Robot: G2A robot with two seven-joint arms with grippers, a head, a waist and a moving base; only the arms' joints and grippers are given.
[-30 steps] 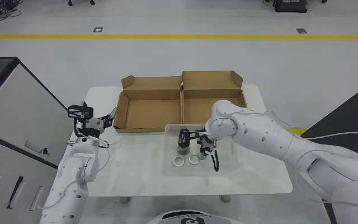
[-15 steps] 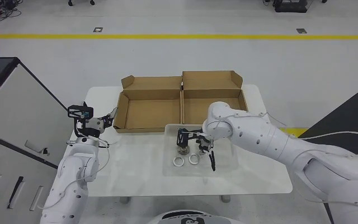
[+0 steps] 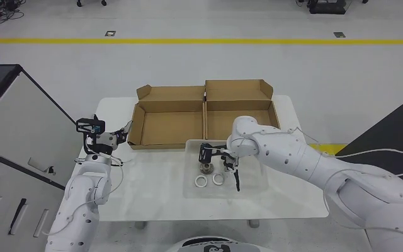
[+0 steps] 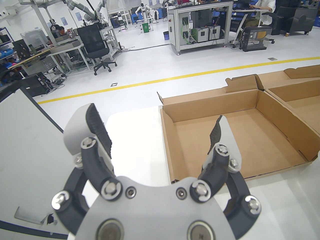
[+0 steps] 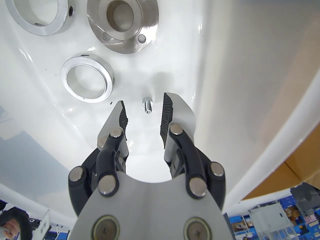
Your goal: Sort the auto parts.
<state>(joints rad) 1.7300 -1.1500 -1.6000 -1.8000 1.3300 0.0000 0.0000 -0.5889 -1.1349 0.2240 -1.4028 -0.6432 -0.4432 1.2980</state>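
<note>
Right pincer (image 5: 143, 106) narrowly open, jaws straddling the small bolt (image 5: 146, 105), which lies loose on the white tray (image 5: 275, 148). In the top view, rings (image 5: 85, 60) at its 7 to 8 o'clock, flange (image 5: 147, 13) at 9, cardboard boxes (image 3: 170, 123) at 12. Best to drop straight and close centred across the shank so the bolt can't squirt out. Left pincer (image 4: 160, 128) wide, empty, at the desk's 9 o'clock.

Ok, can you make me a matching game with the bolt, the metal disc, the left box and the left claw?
1 bolt
2 metal disc
3 left box
4 left claw

A brown, nothing inside
B fingers apart, holding nothing
C has four small holes
D lies just ahead of the right claw

Pairs: 1-D, 2-C, 3-A, 4-B
</note>
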